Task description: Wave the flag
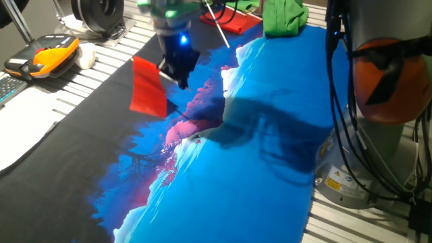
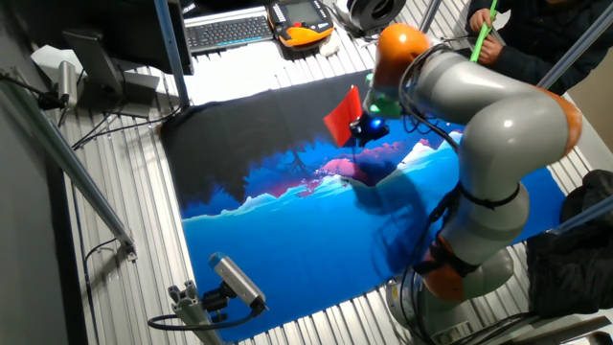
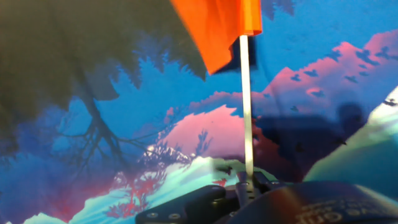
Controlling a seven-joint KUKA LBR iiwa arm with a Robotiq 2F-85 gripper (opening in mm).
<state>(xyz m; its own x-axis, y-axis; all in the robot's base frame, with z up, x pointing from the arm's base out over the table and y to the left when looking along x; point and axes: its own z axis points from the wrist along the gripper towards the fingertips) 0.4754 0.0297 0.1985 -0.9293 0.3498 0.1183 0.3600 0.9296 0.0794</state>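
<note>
The flag is a bright red cloth on a thin white stick, held up above the printed table cloth. My gripper is shut on the lower end of the stick, to the right of the red cloth. From the other fixed view the flag hangs just left of the gripper. In the hand view the stick rises straight from the gripper, and the red cloth spreads at the top edge.
A blue, pink and black landscape cloth covers the table. At the back lie a second red flag and a bright green cloth. An orange pendant lies left; the arm's base stands right.
</note>
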